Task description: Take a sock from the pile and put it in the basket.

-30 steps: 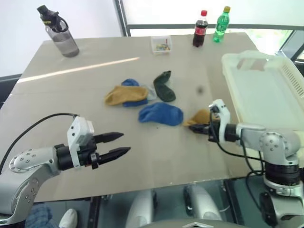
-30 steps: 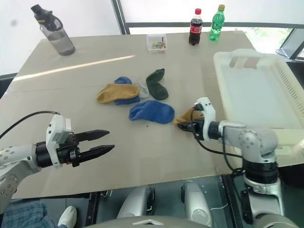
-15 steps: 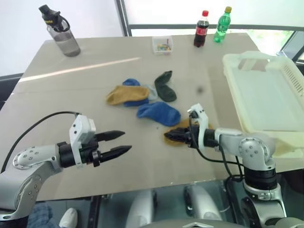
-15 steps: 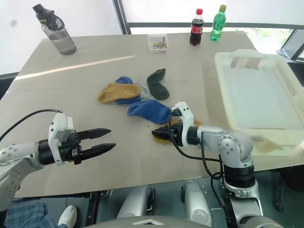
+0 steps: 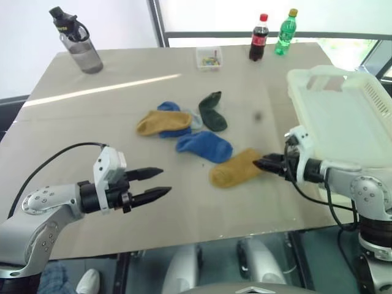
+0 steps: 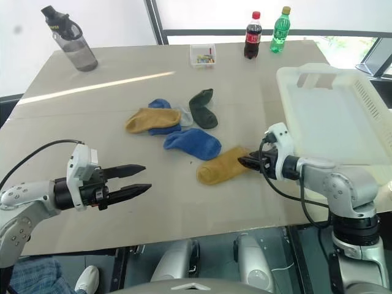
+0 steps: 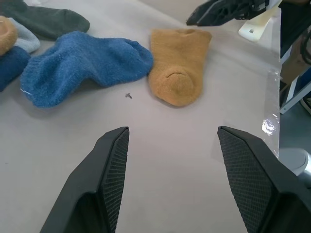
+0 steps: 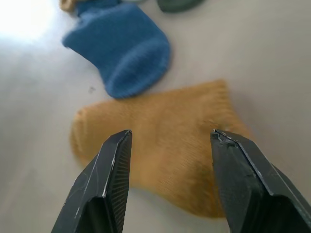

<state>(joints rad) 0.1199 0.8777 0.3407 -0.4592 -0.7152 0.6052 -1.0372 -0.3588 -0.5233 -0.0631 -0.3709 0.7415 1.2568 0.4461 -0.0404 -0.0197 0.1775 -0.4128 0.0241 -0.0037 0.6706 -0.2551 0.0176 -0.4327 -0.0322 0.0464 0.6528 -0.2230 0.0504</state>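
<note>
A mustard sock (image 5: 236, 167) lies flat on the table, apart from the pile and between it and the basket. My right gripper (image 5: 257, 163) is open at the sock's right end, low over the table, with its fingers (image 8: 112, 165) spread above the sock (image 8: 165, 145) and holding nothing. The pile holds a blue sock (image 5: 205, 146), a second mustard sock (image 5: 162, 122) over another blue one, a dark green sock (image 5: 213, 111) and a pale grey one. The empty white basket (image 5: 343, 122) stands at the right. My left gripper (image 5: 165, 181) hovers open near the table's front left.
A grey water bottle (image 5: 79, 41) stands at the back left. At the back are a small clear box (image 5: 208, 57), a cola bottle (image 5: 258, 38) and a green bottle (image 5: 285, 24). The table's front edge runs just below both grippers.
My right gripper swept left with the mustard sock, opened, and drew back to the right. The sock now lies spread flat on the table. The left arm has kept still.
</note>
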